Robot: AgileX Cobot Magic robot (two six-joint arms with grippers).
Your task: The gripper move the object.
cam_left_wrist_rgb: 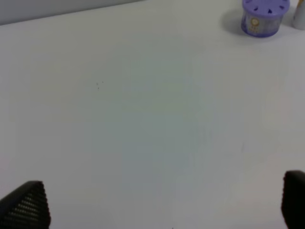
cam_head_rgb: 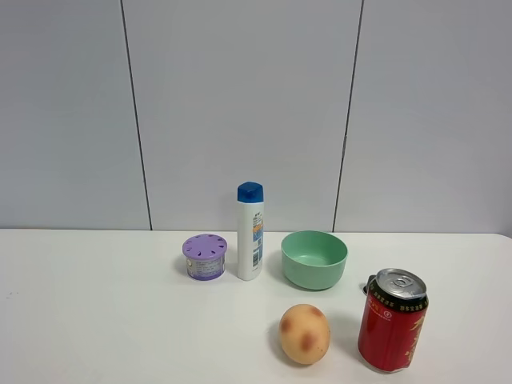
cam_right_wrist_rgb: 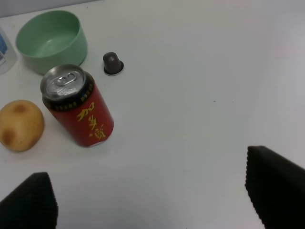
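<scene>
Standing at nine o'clock of the white bottle (cam_head_rgb: 250, 232) on the desk (cam_head_rgb: 96, 320), the object (cam_head_rgb: 205, 256) lay well ahead of the nearer left tool (cam_left_wrist_rgb: 157, 205) — spread wide, empty — toward its one o'clock.

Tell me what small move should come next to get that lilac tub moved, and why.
Probably ease the left gripper forward toward the lilac tub. Its jaws stand wide open and empty, and the tub sits well ahead, untouched. The white bottle stands close beside it, so favour the tub's free side.
</scene>
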